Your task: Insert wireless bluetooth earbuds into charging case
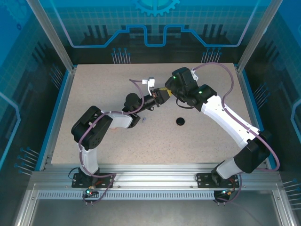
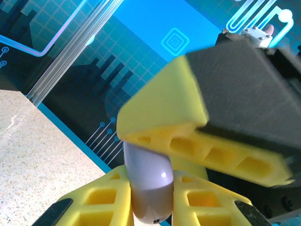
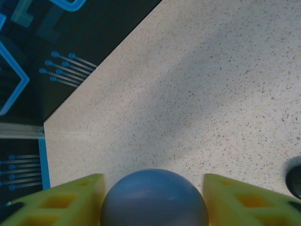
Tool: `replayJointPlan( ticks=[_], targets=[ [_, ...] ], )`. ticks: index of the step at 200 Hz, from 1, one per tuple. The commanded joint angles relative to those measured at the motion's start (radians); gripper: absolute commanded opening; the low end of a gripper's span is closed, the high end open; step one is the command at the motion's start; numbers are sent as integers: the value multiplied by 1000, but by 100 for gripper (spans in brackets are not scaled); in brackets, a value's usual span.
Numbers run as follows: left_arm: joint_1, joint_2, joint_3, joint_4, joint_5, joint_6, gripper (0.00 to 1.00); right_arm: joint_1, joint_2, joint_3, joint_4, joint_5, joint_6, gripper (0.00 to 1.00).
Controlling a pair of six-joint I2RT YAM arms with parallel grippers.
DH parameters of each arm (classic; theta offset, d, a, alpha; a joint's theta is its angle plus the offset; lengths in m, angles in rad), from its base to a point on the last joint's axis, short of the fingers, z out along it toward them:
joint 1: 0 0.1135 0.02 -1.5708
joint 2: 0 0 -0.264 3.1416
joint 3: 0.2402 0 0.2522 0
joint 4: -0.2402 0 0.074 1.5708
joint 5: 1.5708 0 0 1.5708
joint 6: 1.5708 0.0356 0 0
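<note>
**Top view:** both arms meet above the desk [image 1: 94,94]; a black case [image 1: 180,121] lies on it, well apart.
**Left wrist:** the left end effector [image 2: 149,188] is clamped on the lavender case [image 2: 148,169].
**Right wrist:** the right end effector [image 3: 153,200] stands open around that case, so it should back off straight without nudging it.

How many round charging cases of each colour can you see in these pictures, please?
lavender case: 1
black case: 1
Total: 2
</note>
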Motion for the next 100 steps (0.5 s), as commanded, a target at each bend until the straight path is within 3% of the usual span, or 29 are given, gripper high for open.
replayJointPlan(
  ticks=[1, 58, 100],
  targets=[
    [-10, 6, 10, 31, -1, 1, 2, 1, -33, 13, 26, 2, -21, 70],
    [27, -49, -35, 30, 43, -7, 0, -61, -177, -86, 108, -47, -232, 75],
    [95, -103, -59, 29, 132, -45, 0, -168, -265, -184, 212, -269, -490, 76]
  ],
)
